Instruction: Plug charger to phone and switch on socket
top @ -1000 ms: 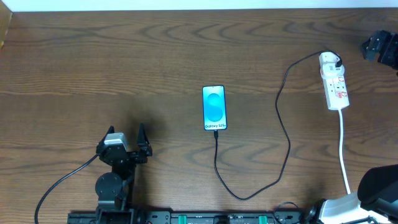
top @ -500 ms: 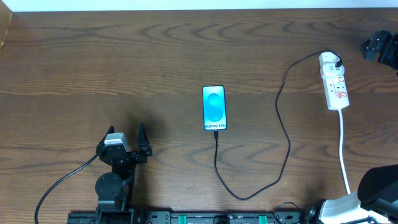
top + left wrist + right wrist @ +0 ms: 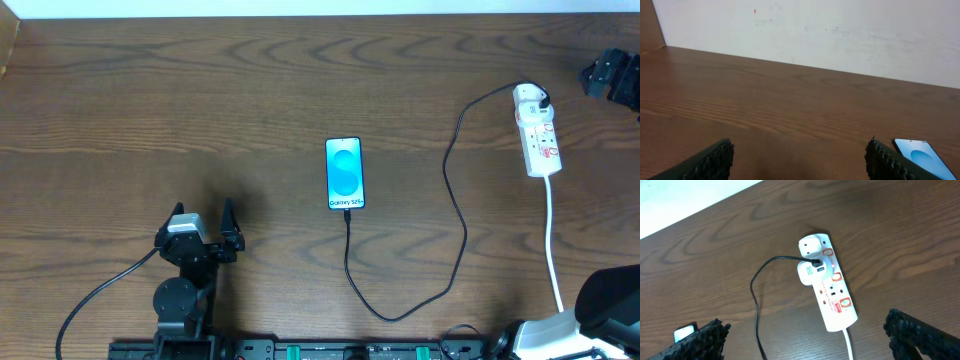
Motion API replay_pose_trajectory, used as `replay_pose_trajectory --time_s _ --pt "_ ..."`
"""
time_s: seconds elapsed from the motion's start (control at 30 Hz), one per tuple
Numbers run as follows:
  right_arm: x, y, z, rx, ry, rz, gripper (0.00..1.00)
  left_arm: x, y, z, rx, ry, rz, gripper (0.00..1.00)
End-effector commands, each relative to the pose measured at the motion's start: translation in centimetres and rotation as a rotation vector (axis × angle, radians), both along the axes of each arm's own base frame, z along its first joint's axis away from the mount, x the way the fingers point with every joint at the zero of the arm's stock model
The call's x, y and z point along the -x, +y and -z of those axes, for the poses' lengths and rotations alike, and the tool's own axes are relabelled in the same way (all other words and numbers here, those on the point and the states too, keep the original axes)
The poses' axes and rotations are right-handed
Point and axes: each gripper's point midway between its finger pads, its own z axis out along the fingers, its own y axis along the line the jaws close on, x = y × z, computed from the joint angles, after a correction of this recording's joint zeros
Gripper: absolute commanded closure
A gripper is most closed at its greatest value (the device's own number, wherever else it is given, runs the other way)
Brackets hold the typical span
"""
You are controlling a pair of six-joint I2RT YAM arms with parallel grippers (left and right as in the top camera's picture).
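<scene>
Brown wood-grain table (image 3: 120,100) is seen under everything. Near its middle the phone (image 3: 344,174) lies flat, its screen lit blue, with bare wood on all sides. The charger (image 3: 462,230) is joined to the phone's near short edge. Its black cable is looped toward the front, then up the right side to a white plug (image 3: 810,273) seated in the socket (image 3: 538,132), which lies near the far right corner, well apart from the phone. Whether the socket's switches are on cannot be told — only small red marks are seen. The left gripper (image 3: 203,214) is placed front left, jaws spread wide, nothing held. The right gripper (image 3: 806,324) hangs above the socket, likewise wide open and empty — in the overhead view it is cut off by the right edge. Counted: one phone, one charger, one socket, two grippers.
</scene>
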Motion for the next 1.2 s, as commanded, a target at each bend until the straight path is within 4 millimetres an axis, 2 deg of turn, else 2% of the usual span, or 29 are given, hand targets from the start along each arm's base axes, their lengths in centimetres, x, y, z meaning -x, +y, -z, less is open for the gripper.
replay_pose_trajectory --time_s 0.0,0.33,0.5,0.6,0.63,0.77,0.83,1.03,1.17 --pt "0.1 0.3 -0.4 -0.003 -0.007 0.004 0.01 0.1 0.4 1.7 -0.02 0.056 -0.017 0.16" --pt "0.0 0.3 -0.4 -0.003 -0.006 0.004 0.01 0.1 0.4 1.7 -0.02 0.056 -0.017 0.16" --pt "0.4 0.1 -1.1 0.02 -0.016 0.015 0.01 0.1 0.4 1.7 -0.02 0.056 -0.017 0.16" --pt "0.6 0.1 -1.9 0.036 -0.037 0.018 0.01 0.1 0.4 1.7 -0.02 0.056 -0.017 0.16" --pt "0.6 0.2 -2.7 0.047 -0.065 0.017 0.01 0.1 0.4 1.7 -0.02 0.056 -0.017 0.16" --pt "-0.1 1.4 -4.7 0.094 -0.169 -0.014 0.01 0.1 0.4 1.7 -0.02 0.056 -0.017 0.16" --pt "-0.4 2.1 -5.0 0.112 -0.217 -0.032 0.01 0.1 0.4 1.7 -0.02 0.056 -0.017 0.16" --pt "-0.4 4.8 -3.1 0.166 -0.374 -0.089 0.01 0.1 0.4 1.7 -0.02 0.056 -0.017 0.16" --pt "0.4 6.5 -1.2 0.197 -0.483 -0.121 0.01 0.1 0.4 1.7 -0.02 0.056 -0.017 0.16"
